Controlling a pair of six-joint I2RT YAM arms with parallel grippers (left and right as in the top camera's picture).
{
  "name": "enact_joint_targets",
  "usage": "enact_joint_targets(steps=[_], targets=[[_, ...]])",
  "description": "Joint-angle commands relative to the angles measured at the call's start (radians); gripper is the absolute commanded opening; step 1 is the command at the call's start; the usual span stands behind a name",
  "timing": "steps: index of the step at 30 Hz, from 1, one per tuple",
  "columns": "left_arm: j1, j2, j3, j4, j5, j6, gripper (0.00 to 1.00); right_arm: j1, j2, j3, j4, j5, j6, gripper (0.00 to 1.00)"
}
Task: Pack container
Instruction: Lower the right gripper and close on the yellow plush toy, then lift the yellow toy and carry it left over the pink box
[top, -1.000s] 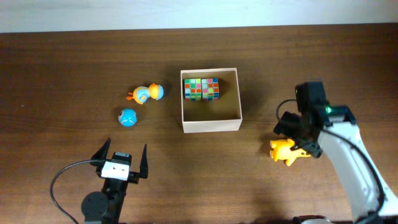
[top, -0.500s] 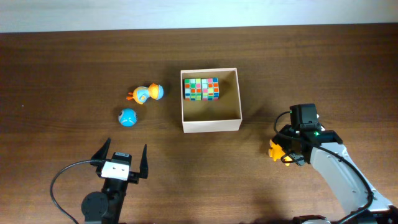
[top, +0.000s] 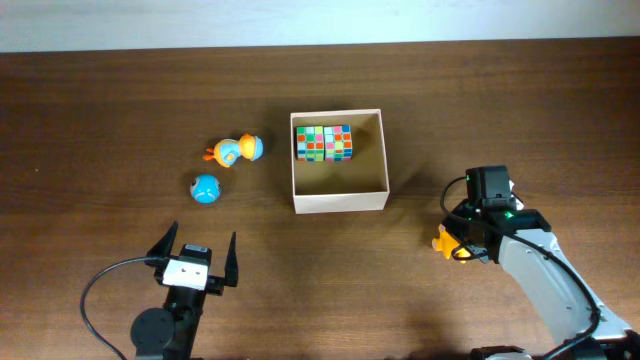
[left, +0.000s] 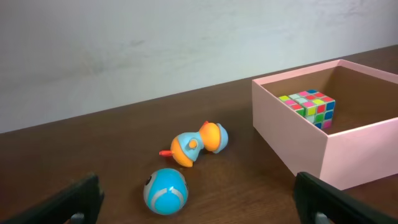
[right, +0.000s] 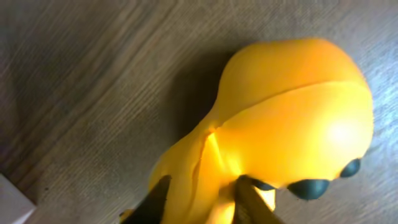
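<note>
The container (top: 339, 203), a shallow cream-walled box, sits mid-table with two multicoloured cubes (top: 324, 142) inside; the left wrist view has its wall (left: 298, 146) and the cubes (left: 308, 107) at the right. A yellow toy (top: 444, 241) lies on the table right of the box. My right gripper (top: 462, 243) is down on it, and in the right wrist view its jaws (right: 202, 196) pinch the yellow toy (right: 286, 118). My left gripper (top: 199, 245) stands open near the front edge, nothing between its fingers (left: 74, 199).
An orange-and-blue toy (top: 237, 150) and a blue ball (top: 205, 188) lie left of the container. From the left wrist, the ball (left: 165, 190) is nearest and the orange-and-blue toy (left: 198, 143) is behind it. A black cable loops by the left arm.
My right gripper came down over the yellow toy and its jaws closed onto it. The left arm has not moved.
</note>
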Motion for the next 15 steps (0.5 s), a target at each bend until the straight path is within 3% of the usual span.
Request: enact_joint_targets(steps=[1, 7, 15], targets=[[0.005, -0.010, -0.007, 0.000, -0.003, 0.013, 0.99, -0.003, 0.002, -0.006, 0.022, 0.030, -0.027, 0.20], [0.005, -0.010, -0.007, 0.000, -0.004, 0.013, 0.99, -0.003, 0.002, -0.005, 0.059, 0.037, -0.057, 0.07], [0.005, -0.010, -0.007, 0.000, -0.003, 0.013, 0.99, -0.003, -0.002, 0.039, 0.103, 0.010, -0.180, 0.06]])
